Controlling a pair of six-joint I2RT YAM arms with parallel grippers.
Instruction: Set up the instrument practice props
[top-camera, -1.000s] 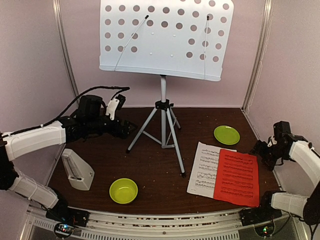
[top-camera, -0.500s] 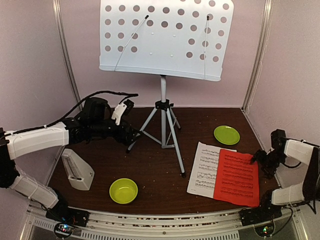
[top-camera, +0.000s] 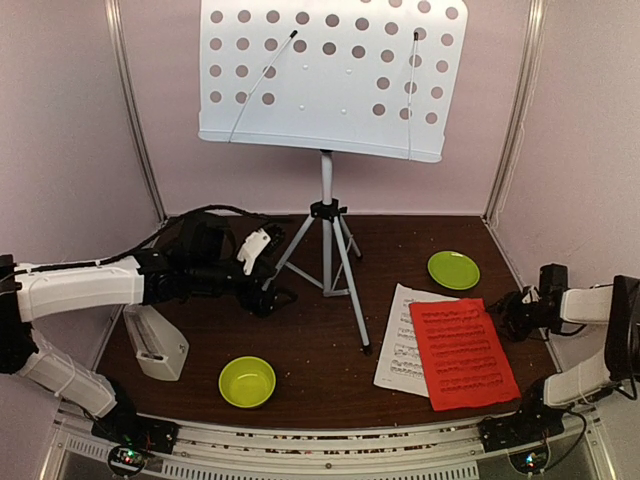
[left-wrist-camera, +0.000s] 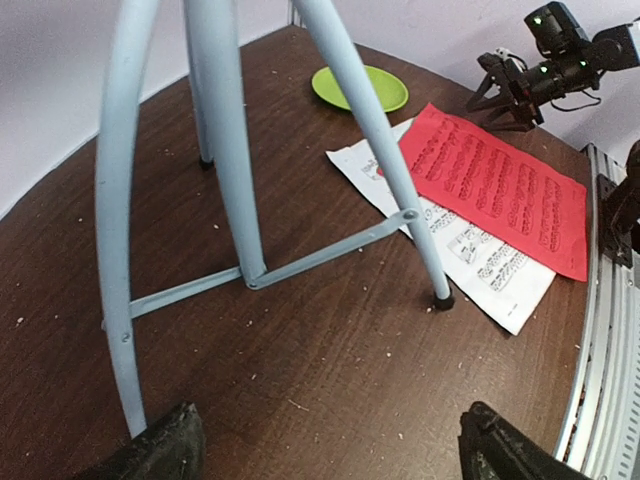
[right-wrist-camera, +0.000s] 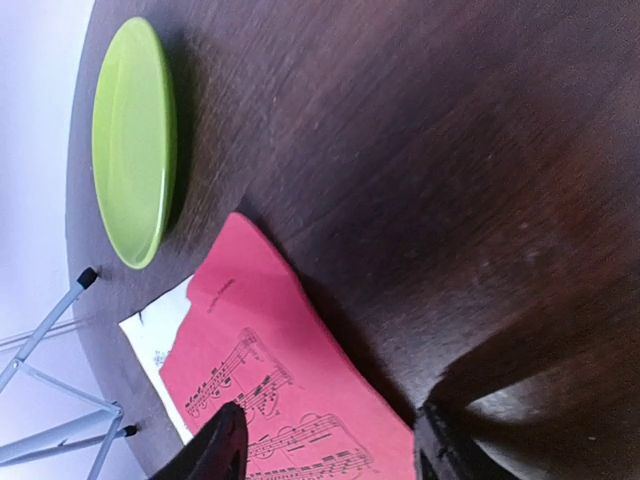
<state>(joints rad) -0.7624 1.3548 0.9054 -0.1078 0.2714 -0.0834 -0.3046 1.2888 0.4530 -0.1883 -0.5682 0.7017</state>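
Note:
The pale perforated music stand (top-camera: 330, 80) stands at the back on tripod legs (top-camera: 325, 250). The red sheet (top-camera: 462, 352) lies askew on the white sheet (top-camera: 398, 340) at the right front. The grey metronome (top-camera: 155, 342) stands at the left front. My left gripper (top-camera: 275, 290) is open and empty, well above the table just left of the tripod legs (left-wrist-camera: 240, 180). My right gripper (top-camera: 510, 312) is open and low at the red sheet's right edge. In the right wrist view its fingers (right-wrist-camera: 215, 450) straddle the edge of the red sheet (right-wrist-camera: 290, 390), which is slightly raised.
A lime-green bowl (top-camera: 247, 381) sits at the front, left of centre. A flat green plate (top-camera: 453, 270) lies behind the sheets and also shows in the right wrist view (right-wrist-camera: 132, 140). Walls close in on both sides. A metal rail runs along the near edge.
The red sheet has slid left and turned on the white sheet. My right gripper has dropped to its right edge. My left gripper has moved right and down toward the tripod.

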